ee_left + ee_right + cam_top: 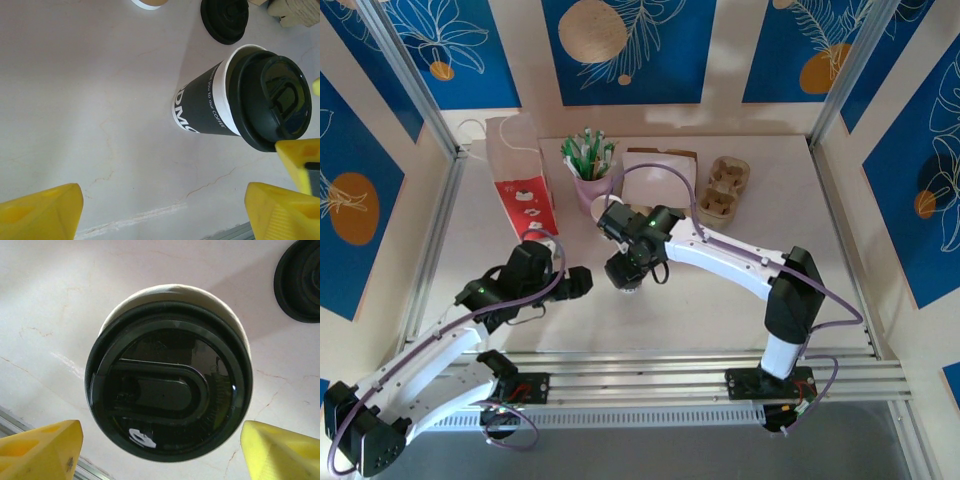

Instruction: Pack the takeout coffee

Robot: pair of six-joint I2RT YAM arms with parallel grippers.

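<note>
White arms (430, 360), black joints (790, 300), purple cables (720, 238), yellow fingers (42, 212).

overhead view, two close wrist views

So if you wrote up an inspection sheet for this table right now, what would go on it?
Surface: pale table, hairline cracks.
Job's things: dark paper coffee cup with black plastic lid, upright on the table.
Clutter: loose round black plastic lid; pink cup of green-white sticks; red-and-white paper bag; brown cardboard cup carrier; white box.
Grippers: left gripper open, empty; right gripper open over the lidded cup.
Cables: purple cables along both arms.
Surroundings: blue leaf-patterned wall panels, metal frame.
</note>
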